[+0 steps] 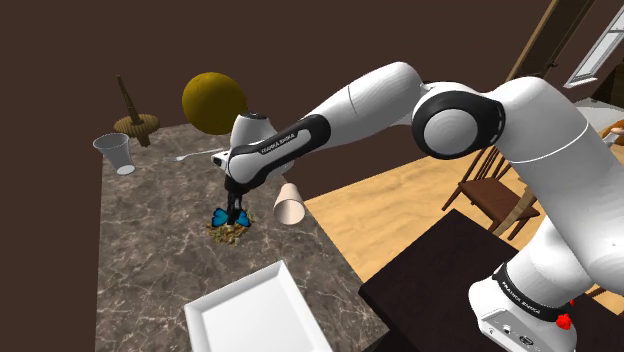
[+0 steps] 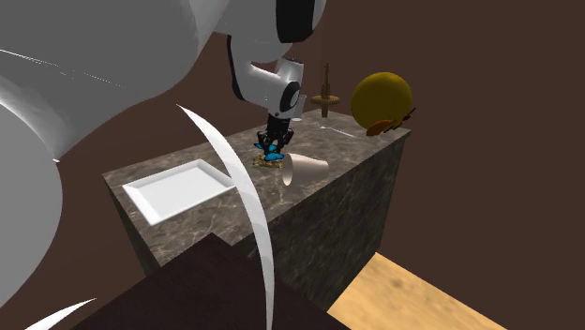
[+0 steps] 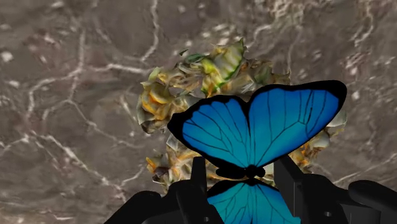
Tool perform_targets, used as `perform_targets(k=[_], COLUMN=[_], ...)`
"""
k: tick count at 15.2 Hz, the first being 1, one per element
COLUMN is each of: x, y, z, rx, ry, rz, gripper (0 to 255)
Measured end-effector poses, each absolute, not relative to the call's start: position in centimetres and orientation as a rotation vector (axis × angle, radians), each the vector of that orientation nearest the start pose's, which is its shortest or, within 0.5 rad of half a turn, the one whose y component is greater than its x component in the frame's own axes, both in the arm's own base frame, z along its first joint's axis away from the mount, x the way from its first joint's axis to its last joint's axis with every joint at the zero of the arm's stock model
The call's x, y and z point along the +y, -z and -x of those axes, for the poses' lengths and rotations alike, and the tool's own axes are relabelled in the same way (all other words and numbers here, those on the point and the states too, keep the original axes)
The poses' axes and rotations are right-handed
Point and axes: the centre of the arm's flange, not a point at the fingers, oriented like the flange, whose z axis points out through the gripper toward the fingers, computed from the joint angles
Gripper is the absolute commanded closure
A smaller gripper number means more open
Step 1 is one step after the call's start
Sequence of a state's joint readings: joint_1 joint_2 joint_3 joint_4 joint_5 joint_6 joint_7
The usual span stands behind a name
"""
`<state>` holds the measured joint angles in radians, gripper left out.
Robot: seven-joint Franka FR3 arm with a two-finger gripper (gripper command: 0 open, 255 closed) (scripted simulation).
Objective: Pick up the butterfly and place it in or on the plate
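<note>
On the table (image 1: 150, 225) near the plate (image 1: 250, 312), the gripper (image 1: 237, 217) stands over the butterfly (image 3: 267, 124), jaws narrowly apart astride its lower wings, hold unconfirmed; grasp step judged current, next requiring firm closure, then lift.

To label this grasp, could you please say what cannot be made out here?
Blue, black-edged butterfly: lower wings cut off by wrist view's edge and the black tool.
White rectangular plate: one end cut off by shoulder view's edge.
Tool's grip on butterfly: too small in exterior views.
</note>
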<state>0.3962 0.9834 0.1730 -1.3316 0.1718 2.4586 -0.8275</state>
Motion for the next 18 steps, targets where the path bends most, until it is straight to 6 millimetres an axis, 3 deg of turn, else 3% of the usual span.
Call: perform_targets(k=[5,6,12,18], x=[37.8,37.8,37.8,36.5], y=[-15.4,-15.4,-15.3,-19.8], z=[-65.0,-65.0,-64.9,-64.9], rx=[-1.615,-1.615,-1.615,-1.615], ry=[0.27,0.27,0.267,0.269], rz=[2.403,2.403,2.403,2.403], gripper=[255,0,0,0])
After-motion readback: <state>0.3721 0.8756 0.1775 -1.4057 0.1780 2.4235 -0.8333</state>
